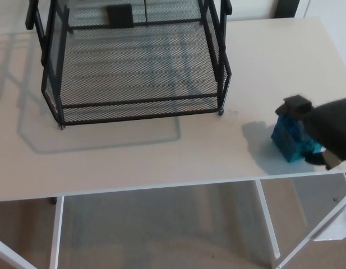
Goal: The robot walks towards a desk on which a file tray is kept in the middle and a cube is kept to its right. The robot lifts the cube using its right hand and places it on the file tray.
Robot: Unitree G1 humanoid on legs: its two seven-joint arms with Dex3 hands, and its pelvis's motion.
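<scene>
Two things rest on the white desk [161, 162]. Toward its left and rear stands the file tray [139, 102], a black wire-mesh basket on a black frame with upright posts at its corners. Its front rail runs roughly parallel to the desk's front edge but well back from it, and its far end is cut off by the top of the picture. A faint grey shadow [105, 137] of the tray falls on the desk surface toward the front-left.

Between the tray's front-right corner and the cube lies a stretch of bare desk, so the two are well apart. The cube [287, 140] is blue and sits near the desk's front-right corner, close to the front edge, with its own soft shadow spreading on the surface to its left. Whether it touches the desk or is raised off it cannot be told.

At the far right, the right hand [330, 131] comes in from the picture's edge and is clasped on the cube. One of its thick black fingers [298, 104] hooks over the cube's rear top and another dark tip presses at its near right side.

Below the front edge, the desk's white legs [265, 224] and a beige floor [161, 224] show.
</scene>
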